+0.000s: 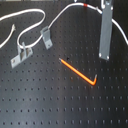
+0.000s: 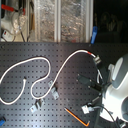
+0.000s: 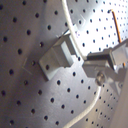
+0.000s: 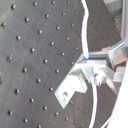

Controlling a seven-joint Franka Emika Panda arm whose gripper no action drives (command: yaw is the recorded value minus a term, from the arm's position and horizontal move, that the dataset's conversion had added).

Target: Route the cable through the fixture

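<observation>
In the first exterior view, the end effector shows as an upright grey strip above the counter (image 1: 45,100). The cable (image 1: 65,15) passes behind its upper part, with the red band (image 1: 87,6) just to one side. An orange rod (image 1: 79,71) and two grey brackets (image 1: 30,47) lie well apart from that spot

In the second exterior view the arm (image 2: 117,85) stands over the red-banded end of the cable (image 2: 75,56), and its body hides the fingers. The long white loops trail far away from it across the counter (image 2: 20,60)

In the first wrist view the end effector (image 3: 101,69) sits just beside a grey metal piece (image 3: 55,57). The cable (image 3: 67,30) crosses over that piece and curves on past the fingertips. I cannot tell whether this piece is the fixture

In the second wrist view the cable (image 4: 85,30) runs straight to the end effector (image 4: 95,70) and out beyond it, beside the grey metal piece (image 4: 69,90). I cannot tell whether the fingers are clamped on it or merely alongside

The step looks like seating the cord into the clip. To do it well, hold the cord close to the fingertips so little slack flops, line it up with the slot before lowering, and move slowly so the far loops do not drag it sideways
</observation>
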